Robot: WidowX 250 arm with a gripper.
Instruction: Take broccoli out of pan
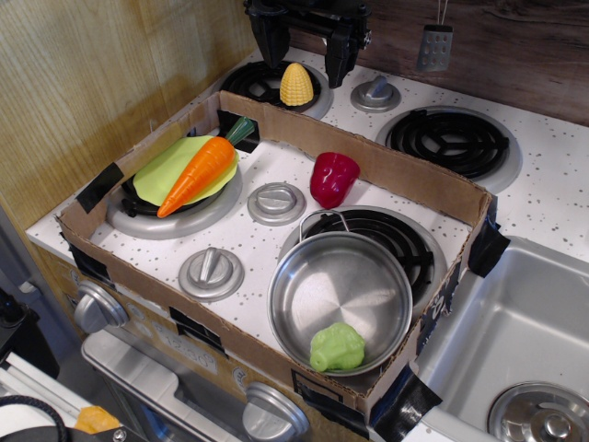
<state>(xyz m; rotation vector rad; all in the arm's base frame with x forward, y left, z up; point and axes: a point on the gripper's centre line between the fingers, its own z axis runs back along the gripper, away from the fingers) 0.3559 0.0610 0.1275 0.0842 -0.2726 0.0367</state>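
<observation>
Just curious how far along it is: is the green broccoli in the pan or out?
In. The broccoli sits on the bottom of the pan, against its near wall. The gripper hangs far off, above the corn.

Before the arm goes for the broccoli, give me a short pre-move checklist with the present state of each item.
1. Broccoli in the pan: ok, it sits against the near wall.
2. Broccoli free from above: ok, nothing covers it.
3. Hand empty and open: ok, fingers apart above the corn, nothing between them.
4. Hand near the target: not ok, it hovers at the back of the stove, across the cardboard frame from the pan.
5. Path over the frame: ok if kept high; the red pepper stands between.
6. Room for fingers beside the broccoli: cannot tell, the pan wall is close.
</observation>
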